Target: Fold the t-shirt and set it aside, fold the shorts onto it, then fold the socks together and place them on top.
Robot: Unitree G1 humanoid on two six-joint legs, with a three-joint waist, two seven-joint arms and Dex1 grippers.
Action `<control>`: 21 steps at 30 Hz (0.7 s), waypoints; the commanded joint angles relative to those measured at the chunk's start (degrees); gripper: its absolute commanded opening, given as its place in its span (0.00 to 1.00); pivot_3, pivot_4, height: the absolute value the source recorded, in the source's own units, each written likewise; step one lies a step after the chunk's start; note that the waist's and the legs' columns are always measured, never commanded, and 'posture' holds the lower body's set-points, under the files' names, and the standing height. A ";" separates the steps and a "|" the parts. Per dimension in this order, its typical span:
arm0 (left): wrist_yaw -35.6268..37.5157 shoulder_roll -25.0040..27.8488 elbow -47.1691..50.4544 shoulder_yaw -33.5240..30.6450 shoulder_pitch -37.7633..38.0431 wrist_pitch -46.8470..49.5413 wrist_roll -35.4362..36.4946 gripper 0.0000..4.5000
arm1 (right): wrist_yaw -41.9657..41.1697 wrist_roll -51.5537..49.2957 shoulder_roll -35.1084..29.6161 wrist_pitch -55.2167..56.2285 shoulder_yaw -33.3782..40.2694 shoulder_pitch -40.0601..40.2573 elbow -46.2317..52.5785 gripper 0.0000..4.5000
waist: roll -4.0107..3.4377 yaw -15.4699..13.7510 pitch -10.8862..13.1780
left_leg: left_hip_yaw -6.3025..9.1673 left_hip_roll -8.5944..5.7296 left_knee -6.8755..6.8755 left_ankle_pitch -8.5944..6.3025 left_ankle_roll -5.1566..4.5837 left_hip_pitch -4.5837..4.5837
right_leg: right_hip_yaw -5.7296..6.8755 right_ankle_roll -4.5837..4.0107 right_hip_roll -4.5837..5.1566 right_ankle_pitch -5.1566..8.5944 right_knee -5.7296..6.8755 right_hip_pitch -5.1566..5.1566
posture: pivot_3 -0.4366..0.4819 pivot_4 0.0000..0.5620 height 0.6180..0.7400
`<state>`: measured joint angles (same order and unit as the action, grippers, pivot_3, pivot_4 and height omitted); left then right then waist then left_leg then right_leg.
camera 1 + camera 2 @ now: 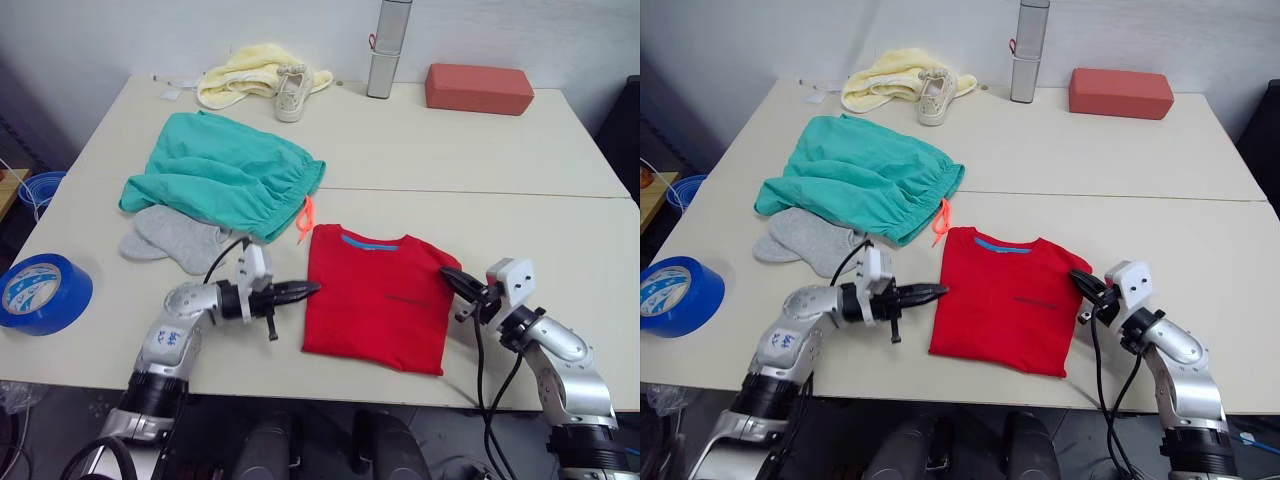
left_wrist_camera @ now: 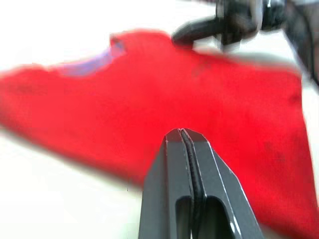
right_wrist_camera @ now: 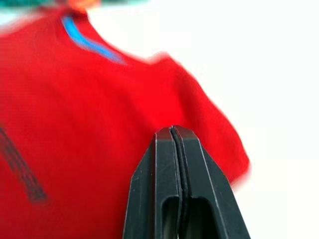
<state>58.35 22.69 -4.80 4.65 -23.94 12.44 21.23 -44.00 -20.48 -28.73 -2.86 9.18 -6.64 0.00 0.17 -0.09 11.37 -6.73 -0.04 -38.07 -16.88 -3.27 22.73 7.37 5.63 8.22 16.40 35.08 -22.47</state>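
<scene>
The red t-shirt [image 1: 378,298] lies flat near the table's front edge, sleeves folded in, blue collar away from me. My left gripper [image 1: 310,289] is shut and empty, its tip at the shirt's left edge. At the shirt's right edge my right gripper [image 1: 447,274] is shut too, holding nothing. Both wrist views look over the red cloth past closed fingers [image 2: 183,149]. The teal shorts [image 1: 225,173] lie bunched at the left, partly over the grey socks [image 1: 175,240].
A blue tape roll [image 1: 40,292] sits at the table's left front corner. At the back lie a pale yellow cloth [image 1: 245,72] with a beige shoe [image 1: 291,93], a grey upright cylinder [image 1: 388,50] and a red-brown block [image 1: 478,88].
</scene>
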 commanded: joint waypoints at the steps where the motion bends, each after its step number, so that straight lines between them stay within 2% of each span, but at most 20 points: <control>1: -0.06 -1.92 -3.64 1.59 -3.77 -1.48 -1.43 0.00 | -1.04 0.37 0.95 -1.60 -4.49 -2.93 4.43 0.00 | -0.01 0.15 -0.01 | 0.00 0.00 0.00 0.00 0.00 0.00 | 0.01 0.00 -0.02 0.00 0.02 0.00 | 0.48 0.27 1.00; 7: -5.98 -7.38 -14.63 5.56 -10.47 -4.10 -9.09 0.00 | 2.00 6.29 3.41 -1.35 -9.88 -6.90 -0.69 0.00 | -0.02 0.02 -0.01 | -0.05 -0.01 -0.07 0.06 -0.06 0.15 | 0.16 0.03 -0.24 -0.01 0.20 -0.06 | 0.48 0.27 1.00; 11: -11.17 -8.08 -18.55 4.34 -11.90 -8.13 -12.43 0.00 | 2.90 6.26 3.16 0.10 -7.66 -8.12 -5.73 0.00 | -0.01 0.09 -0.01 | -0.04 -0.02 -0.13 0.08 -0.10 0.26 | 0.13 0.09 -0.40 -0.04 0.16 -0.11 | 0.48 0.27 1.00; 16: -13.40 -7.56 -20.62 2.87 -11.63 -8.07 -13.25 0.00 | 3.29 4.63 1.50 1.31 -2.73 -8.92 -10.77 0.00 | -0.01 0.03 -0.01 | -0.01 -0.02 -0.14 0.08 -0.11 0.25 | 0.12 0.09 -0.12 -0.05 0.16 -0.09 | 0.48 0.27 1.00; 21: -14.07 -7.12 -19.94 1.26 -10.33 -8.11 -12.32 0.00 | 2.45 1.18 0.09 0.73 2.77 -7.98 -11.75 0.00 | -0.01 0.13 -0.01 | 0.00 -0.02 -0.13 0.09 -0.11 0.25 | 0.13 0.09 -0.11 -0.05 0.17 -0.08 | 0.48 0.27 1.00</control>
<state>44.53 15.49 -25.79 7.15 -34.98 4.97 8.00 -41.25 -17.24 -27.74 -2.46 9.46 -14.92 -12.55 0.16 0.05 11.36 -6.73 -0.06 -38.19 -16.80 -3.38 22.98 7.50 5.72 8.11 16.36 35.25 -22.56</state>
